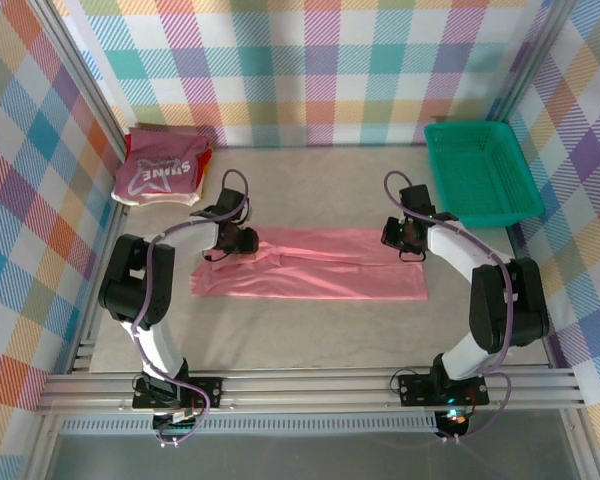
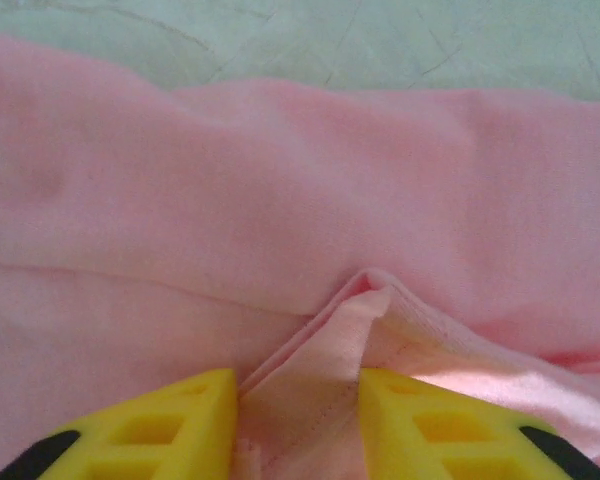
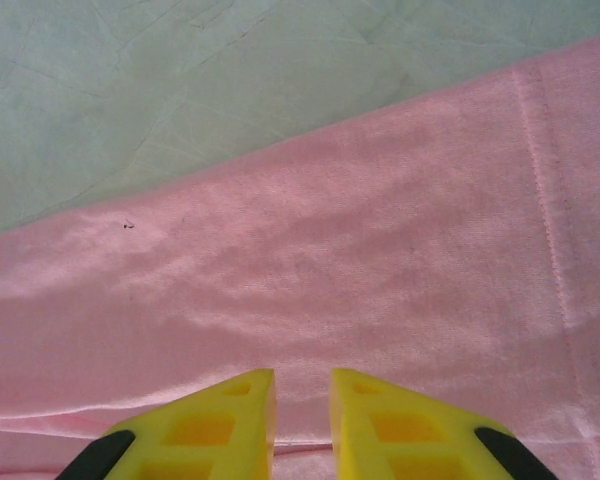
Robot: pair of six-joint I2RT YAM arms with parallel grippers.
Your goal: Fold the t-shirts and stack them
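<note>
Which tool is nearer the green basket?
Right. The right tool is at the end of the pink t-shirt beside the green basket; the left tool is near its opposite end.

Shirt (image 1: 320, 275) central; stack (image 1: 162, 168) left, basket (image 1: 480, 170) right

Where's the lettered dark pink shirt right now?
Top view: the dark pink shirt sits in the far left corner, atop the folded stack, beyond the left claw.

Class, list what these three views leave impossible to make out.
Top view: shirts under the dark pink t-shirt, covered by it.
Right wrist view: whether the right end effector grips the salmon-pink t-shirt; bottom edge cuts it off.
</note>
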